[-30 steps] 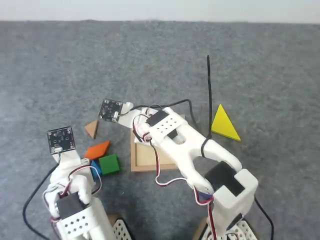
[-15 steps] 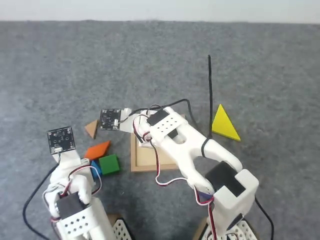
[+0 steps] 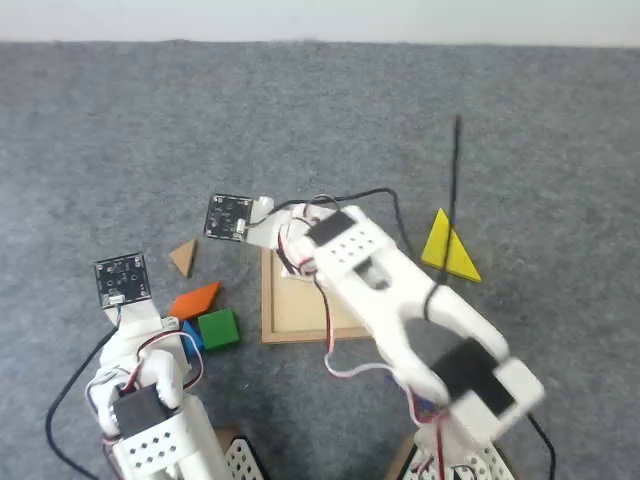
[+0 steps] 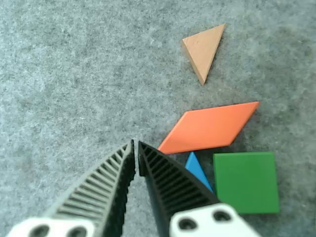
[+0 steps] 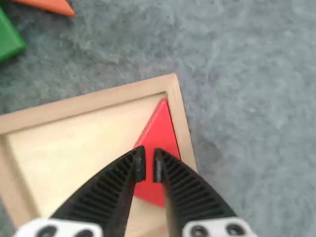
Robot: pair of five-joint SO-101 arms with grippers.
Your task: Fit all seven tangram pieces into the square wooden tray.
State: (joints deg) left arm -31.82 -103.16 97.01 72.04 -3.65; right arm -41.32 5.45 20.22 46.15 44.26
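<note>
Fingers of the right gripper (image 5: 146,160) are drawn almost together with nothing between them, held just above a red triangle (image 5: 160,133). That triangle is laid flat in a corner of the square wooden tray (image 3: 267,305) on grey carpet. A yellow triangle (image 3: 448,248) is seen apart from the tray. The left gripper (image 4: 137,145) is likewise closed and empty, over bare carpet just beside an orange parallelogram (image 4: 210,127). Near it are placed a green square (image 4: 245,181), a blue piece (image 4: 197,170) and a tan triangle (image 4: 203,49).

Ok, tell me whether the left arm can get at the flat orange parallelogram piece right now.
Probably yes. The left gripper hangs right beside the orange parallelogram piece, with only bare grey carpet between them; its jaws are shut and would need opening first.
</note>
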